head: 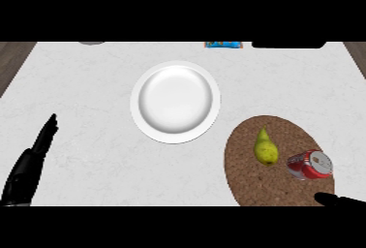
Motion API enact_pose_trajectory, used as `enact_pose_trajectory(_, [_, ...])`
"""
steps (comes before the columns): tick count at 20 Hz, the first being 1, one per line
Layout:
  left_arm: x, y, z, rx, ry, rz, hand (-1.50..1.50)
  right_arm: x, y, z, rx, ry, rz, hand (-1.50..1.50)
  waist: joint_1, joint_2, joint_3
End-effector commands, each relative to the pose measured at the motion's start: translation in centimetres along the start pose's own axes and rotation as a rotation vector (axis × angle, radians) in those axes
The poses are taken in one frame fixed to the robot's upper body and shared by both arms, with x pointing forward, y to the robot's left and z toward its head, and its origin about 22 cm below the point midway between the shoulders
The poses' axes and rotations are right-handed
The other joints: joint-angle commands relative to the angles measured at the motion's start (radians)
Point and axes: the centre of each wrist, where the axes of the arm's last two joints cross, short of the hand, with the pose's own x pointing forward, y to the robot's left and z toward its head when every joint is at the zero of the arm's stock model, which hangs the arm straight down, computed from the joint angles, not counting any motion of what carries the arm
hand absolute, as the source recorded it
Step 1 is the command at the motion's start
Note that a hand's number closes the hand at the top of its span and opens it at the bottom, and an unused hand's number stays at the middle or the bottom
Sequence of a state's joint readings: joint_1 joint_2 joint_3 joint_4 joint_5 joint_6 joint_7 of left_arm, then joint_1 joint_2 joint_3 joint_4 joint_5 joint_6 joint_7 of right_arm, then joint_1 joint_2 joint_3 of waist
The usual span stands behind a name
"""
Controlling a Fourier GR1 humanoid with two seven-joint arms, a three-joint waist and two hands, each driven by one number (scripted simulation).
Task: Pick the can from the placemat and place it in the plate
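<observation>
left hand (32,162): sitting at the lower left of the counter, fingers straight and pointing up the view, not holding anything. Looks like it's just parked there.

counter (85,97): white, marbled top, takes up most of the view.

plate (175,100): white and round, pretty much dead centre, nothing on it. Sits well apart from the left hand and a bit up and left of the placemat, not touching it.

blue thing (224,44): tiny bit of something blue poking in at the far edge, too cut off to say what it is.

placemat (247,160): brown, oval, cork-looking, at the lower right.

pear (266,147): yellow-green, lying on the placemat with the stem end pointing away, just left of the can.

can (312,164): red with a silver top, standing upright on the placemat near its right edge. Close beside the pear but not touching as far as I can see. Nobody's got hold of it.

right hand (342,200): only a black bit shows at the bottom right corner, just below the can and not touching it. Can't tell whether the fingers are spread or curled.
</observation>
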State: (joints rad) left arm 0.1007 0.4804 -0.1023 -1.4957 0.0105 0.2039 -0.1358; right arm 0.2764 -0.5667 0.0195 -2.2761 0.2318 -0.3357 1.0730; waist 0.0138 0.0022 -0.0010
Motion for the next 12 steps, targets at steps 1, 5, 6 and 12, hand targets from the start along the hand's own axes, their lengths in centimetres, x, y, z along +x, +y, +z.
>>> enact_pose_trajectory(1, [-0.8,0.0,0.5,0.004,0.001,0.000,0.00,0.6,0.0,-2.3,0.084,0.097,0.093,-1.50,-0.003,0.000,0.001])
enact_pose_trajectory(5, [-0.7,0.1,-0.4,0.007,-0.005,-0.006,0.00,-1.3,0.8,-3.5,0.136,0.079,0.099,-1.50,-0.014,-0.002,0.001])
enact_pose_trajectory(6, [0.0,2.0,-0.9,0.010,0.000,-0.003,0.00,-1.7,1.7,-3.7,0.128,0.081,0.101,-1.50,-0.012,-0.002,0.001])
enact_pose_trajectory(12, [-0.9,0.3,0.4,0.010,-0.004,0.006,0.00,-1.9,3.6,-4.2,0.208,0.091,0.098,-1.50,-0.012,-0.003,0.001])
